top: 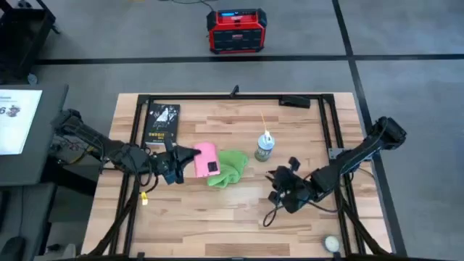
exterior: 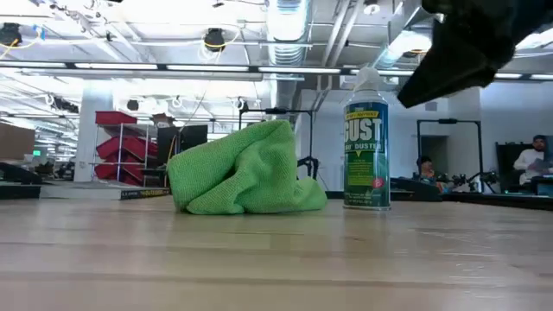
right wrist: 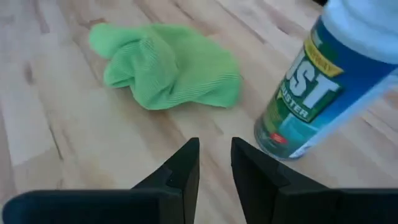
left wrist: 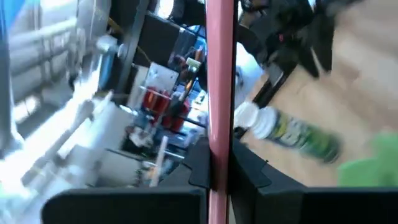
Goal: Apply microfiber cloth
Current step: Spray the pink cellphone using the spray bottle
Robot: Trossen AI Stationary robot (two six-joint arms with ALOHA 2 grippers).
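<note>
The lime-green microfiber cloth (top: pixel 229 169) lies bunched on the wooden table, also seen in the low view (exterior: pixel 246 168) and the right wrist view (right wrist: pixel 165 65). Just left of it, my left gripper (top: pixel 187 158) is shut on a pink phone (top: pixel 206 159), whose right edge reaches the cloth. My right gripper (right wrist: pixel 214 152) is to the right of the cloth and nearer the front edge. It is open by a narrow gap, holds nothing, and points at the cloth. A green duster can (top: pixel 264 148) stands upright just behind and to the right of the cloth. My left gripper pinches the phone's left end (left wrist: pixel 220 163) between its two fingers, one on each broad face. The fingers come level from the table's left, rolled onto their side. The phone lies flat, one broad face up, and sticks out toward the cloth. Whether it rests on anything cannot be seen.
A black book with yellow lettering (top: pixel 162 123) lies at the back left of the table. A small round object (top: pixel 331 243) sits near the front right corner. A red box (top: pixel 235 30) stands on the floor beyond the table. People sit far back (exterior: pixel 527 164).
</note>
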